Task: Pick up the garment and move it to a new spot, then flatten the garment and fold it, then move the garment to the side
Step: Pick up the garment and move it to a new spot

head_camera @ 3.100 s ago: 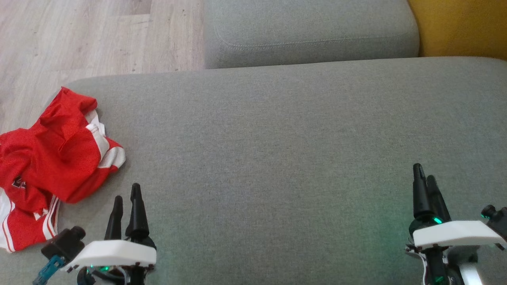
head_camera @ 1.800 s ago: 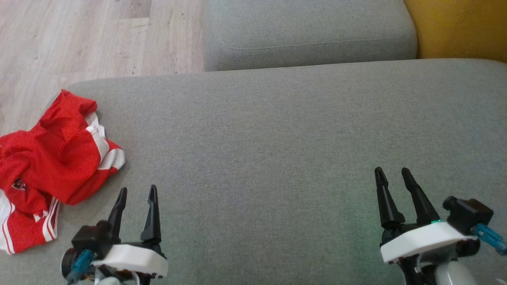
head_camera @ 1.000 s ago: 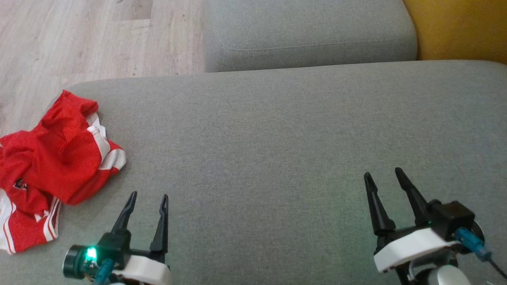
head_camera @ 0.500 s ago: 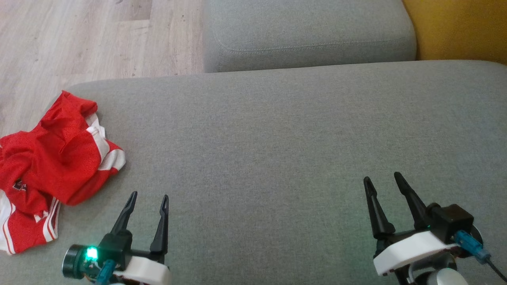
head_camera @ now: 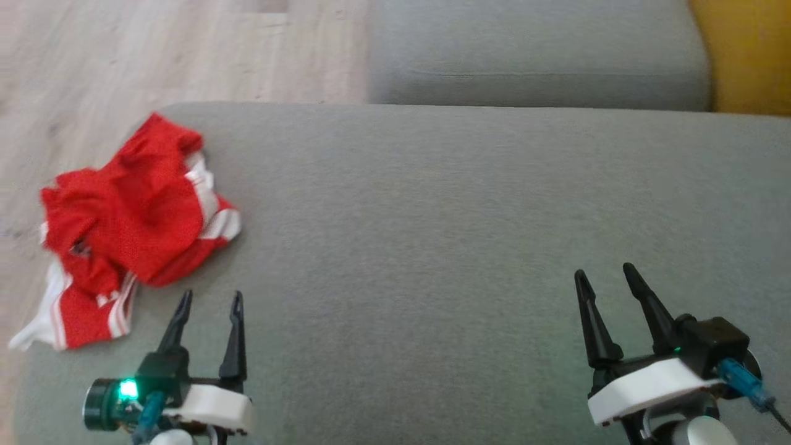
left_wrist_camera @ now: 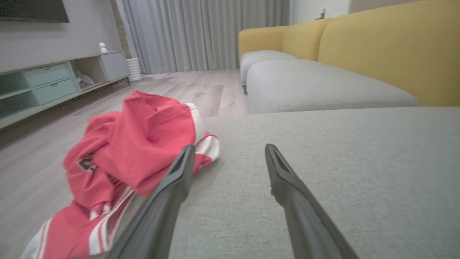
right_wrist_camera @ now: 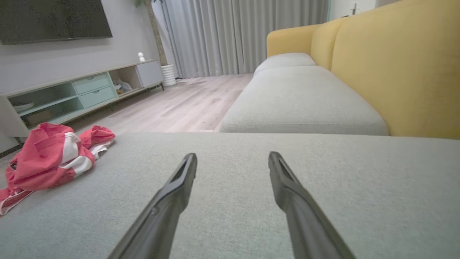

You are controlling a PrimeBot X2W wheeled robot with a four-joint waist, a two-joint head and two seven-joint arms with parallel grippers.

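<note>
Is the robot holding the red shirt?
No, the red garment lies crumpled on the cushion, apart from the open left gripper and right gripper.

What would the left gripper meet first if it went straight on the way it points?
Probably the red garment: its white-striped right edge lies just ahead of the left gripper's left finger. Between the fingers is bare grey cushion, so it might only graze it.

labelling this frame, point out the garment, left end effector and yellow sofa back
garment (head_camera: 135,227): head view, red crumpled middle
left end effector (head_camera: 210,296): head view, midway between fingertips
sofa back (right_wrist_camera: 395,72): right wrist view, yellow face
</note>
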